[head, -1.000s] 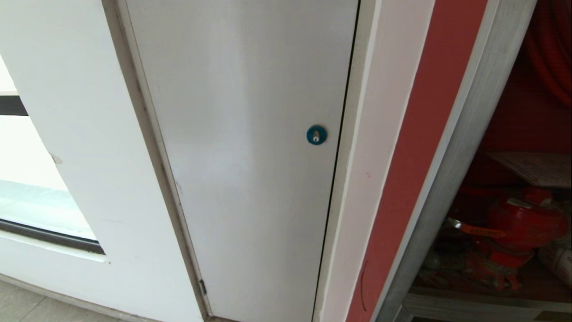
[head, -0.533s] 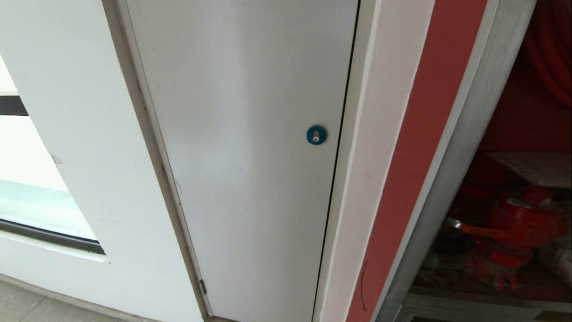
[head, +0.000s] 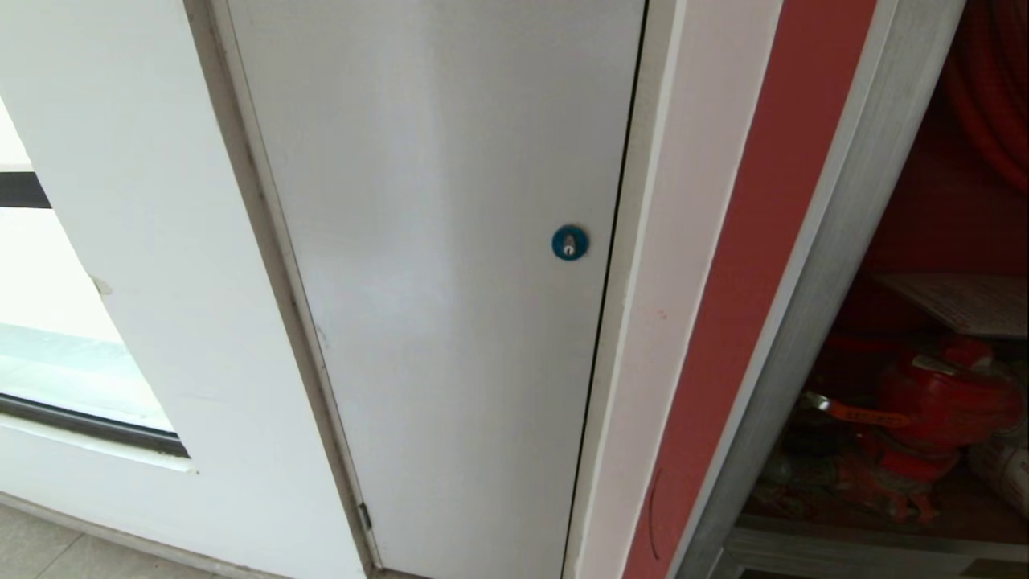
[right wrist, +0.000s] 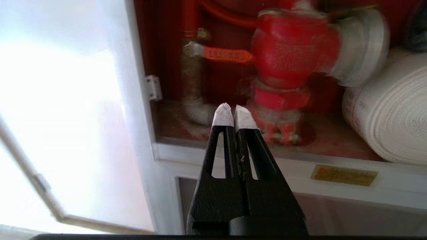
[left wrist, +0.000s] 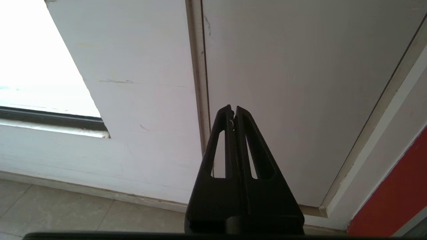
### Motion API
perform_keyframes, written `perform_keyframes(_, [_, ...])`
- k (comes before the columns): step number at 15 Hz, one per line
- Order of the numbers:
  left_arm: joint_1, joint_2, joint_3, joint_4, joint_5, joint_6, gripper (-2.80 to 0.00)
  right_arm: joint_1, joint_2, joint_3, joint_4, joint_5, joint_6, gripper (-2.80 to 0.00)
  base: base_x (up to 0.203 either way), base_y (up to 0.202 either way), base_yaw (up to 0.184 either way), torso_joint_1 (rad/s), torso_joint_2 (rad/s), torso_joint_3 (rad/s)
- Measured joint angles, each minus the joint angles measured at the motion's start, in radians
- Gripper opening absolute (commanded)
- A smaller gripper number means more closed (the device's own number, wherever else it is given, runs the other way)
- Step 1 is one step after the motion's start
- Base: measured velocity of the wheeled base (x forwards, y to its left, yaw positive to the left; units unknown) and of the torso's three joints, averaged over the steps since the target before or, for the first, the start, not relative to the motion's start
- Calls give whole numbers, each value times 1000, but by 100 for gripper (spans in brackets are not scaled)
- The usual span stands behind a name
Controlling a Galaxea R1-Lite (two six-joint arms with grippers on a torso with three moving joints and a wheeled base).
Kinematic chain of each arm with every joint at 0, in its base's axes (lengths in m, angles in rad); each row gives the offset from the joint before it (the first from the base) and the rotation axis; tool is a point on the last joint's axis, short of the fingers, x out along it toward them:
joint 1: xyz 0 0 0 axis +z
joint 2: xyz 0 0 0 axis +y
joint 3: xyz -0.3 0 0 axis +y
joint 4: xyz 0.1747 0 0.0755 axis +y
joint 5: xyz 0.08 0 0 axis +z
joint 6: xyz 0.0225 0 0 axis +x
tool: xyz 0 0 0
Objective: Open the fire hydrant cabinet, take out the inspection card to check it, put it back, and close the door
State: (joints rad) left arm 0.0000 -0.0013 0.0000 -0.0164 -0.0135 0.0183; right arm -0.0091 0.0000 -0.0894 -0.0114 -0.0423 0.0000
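Evidently hovering with right gripper clenched and empty before the open cabinet, card lying on the shelf above the red valve, left gripper pinched shut by the grey door, risking snagging the valve handle.

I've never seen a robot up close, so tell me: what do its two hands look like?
Each is a black pincer of two long tapering fingers, with a slot cut through each finger. The left hand is black right to its tips. The right hand has white wrapping over both fingertips. No cables or markings show on either.
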Motion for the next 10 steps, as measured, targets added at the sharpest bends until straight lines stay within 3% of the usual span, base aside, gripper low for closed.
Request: perform_keyframes(10, [0, 0, 0, 0, 0, 0, -280, 0, 0, 75, -32, 7, 1, -280, 0, 0, 0, 0, 0, 0])
